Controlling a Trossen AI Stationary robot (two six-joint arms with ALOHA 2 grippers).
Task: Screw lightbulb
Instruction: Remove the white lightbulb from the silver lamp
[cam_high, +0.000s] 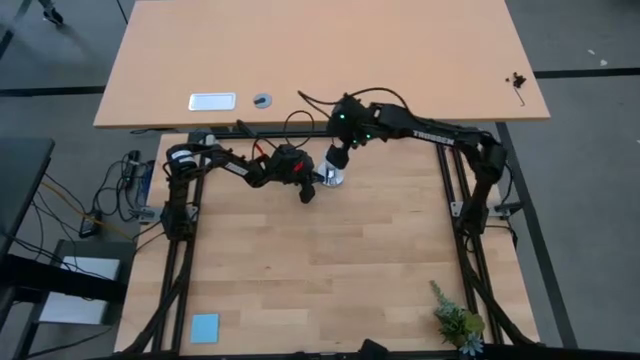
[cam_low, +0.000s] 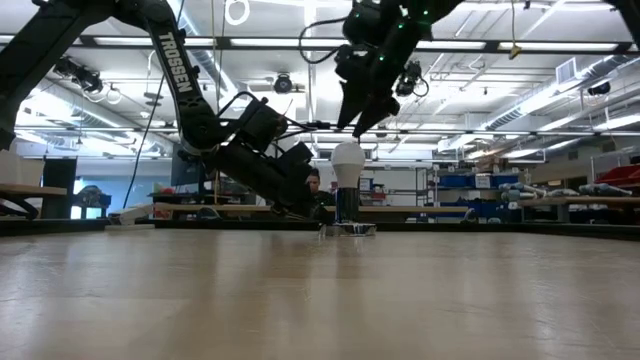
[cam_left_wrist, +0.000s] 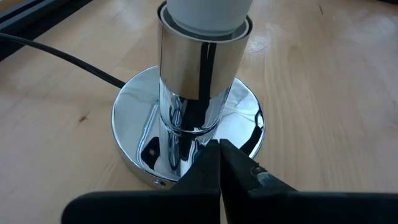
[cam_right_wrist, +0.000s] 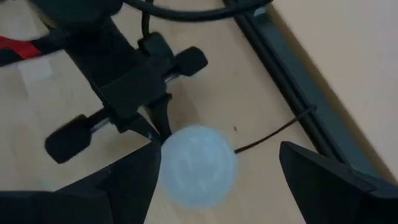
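Pinning the socket base (cam_left_wrist: 186, 134) with my left gripper (cam_left_wrist: 219, 163), jaws pressed together low against it; lightbulb (cam_low: 348, 163) sitting upright in the socket. Right gripper (cam_right_wrist: 214, 171) hovering above it, jaws spread — closing off-centre risks tipping everything.

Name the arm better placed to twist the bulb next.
Right. The right gripper hangs open directly above the white pear-shaped lightbulb, which sits in the chrome socket. The left gripper is shut low against the socket's base.
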